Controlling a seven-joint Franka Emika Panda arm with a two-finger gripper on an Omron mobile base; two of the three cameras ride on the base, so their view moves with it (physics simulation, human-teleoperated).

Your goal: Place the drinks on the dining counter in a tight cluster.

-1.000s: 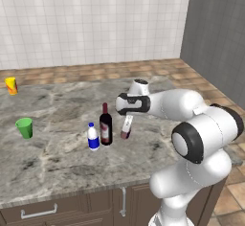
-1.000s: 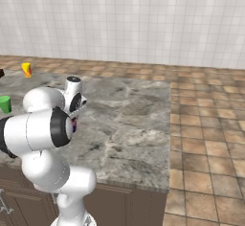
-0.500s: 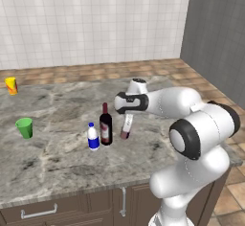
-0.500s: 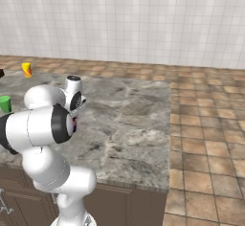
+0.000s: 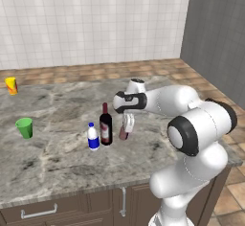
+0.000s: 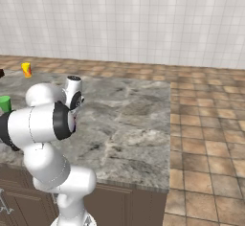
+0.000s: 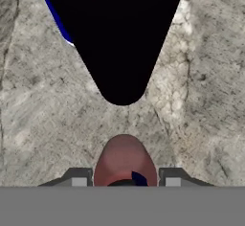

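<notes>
Drinks are gathered near the middle of the dining counter point(image 5: 57, 172): the white bottle with the blue cap point(image 5: 93, 136) stands just left of the dark wine bottle point(image 5: 105, 125), the two touching or nearly so. The reddish-brown bottle point(image 5: 123, 133) is held between the narrowly closed fingers of the gripper point(image 5: 128, 123), just right of the wine bottle. From the left base view it cannot be told whether its base rests on the stone or hangs slightly above it. In the hand view its rounded top point(image 7: 125, 159) is seen clamped between the two finger tips, with the wine bottle looming dark just beyond.

The main risk is judged to be contact with the wine bottle: it is tall and narrow, and a nudge from the fingers or from the held bottle during lowering or release could tip it into the white bottle. A release made before the base is seated could let the squat bottle topple or roll. A sideways withdrawal toward the left would carry the same danger.

Open room is plentiful. Bare counter lies to the right and toward the near edge, which is well apart from the cluster. The green cup point(image 5: 24, 127) and the yellow-orange cup point(image 5: 11, 85) stand far off to the left. A straight upward retreat appears unobstructed.
</notes>
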